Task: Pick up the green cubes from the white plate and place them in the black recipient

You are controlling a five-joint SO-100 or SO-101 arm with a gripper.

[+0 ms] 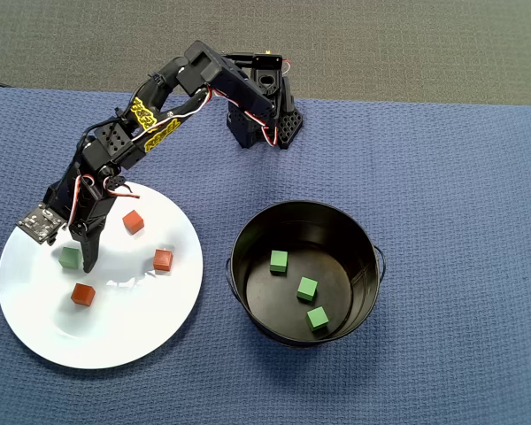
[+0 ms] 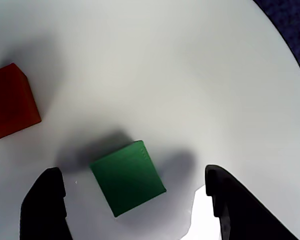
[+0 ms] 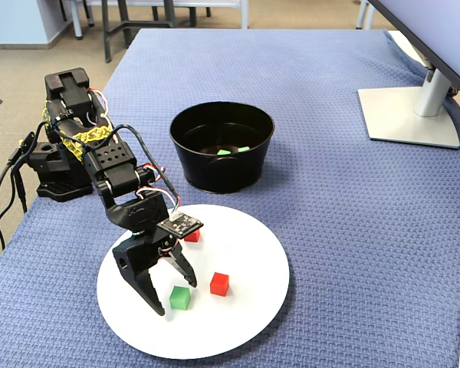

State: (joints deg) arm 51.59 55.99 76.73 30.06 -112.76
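One green cube [image 1: 70, 258] lies on the left part of the white plate [image 1: 115, 336]. My gripper [image 1: 78, 255] hangs low over it, open. In the wrist view the cube [image 2: 127, 177] sits between the two black fingers [image 2: 47, 205], touching neither, a little closer to the left one. In the fixed view the gripper [image 3: 174, 295] straddles the cube [image 3: 180, 297] on the plate [image 3: 238, 322]. The black recipient [image 1: 248, 257] stands to the right of the plate with three green cubes [image 1: 307, 288] on its bottom.
Three red-orange cubes [image 1: 163, 259] lie on the plate around the gripper; one [image 2: 10, 100] shows at the wrist view's left. The arm's base [image 1: 265, 119] stands at the cloth's far edge. A monitor stand [image 3: 410, 115] sits at the fixed view's right.
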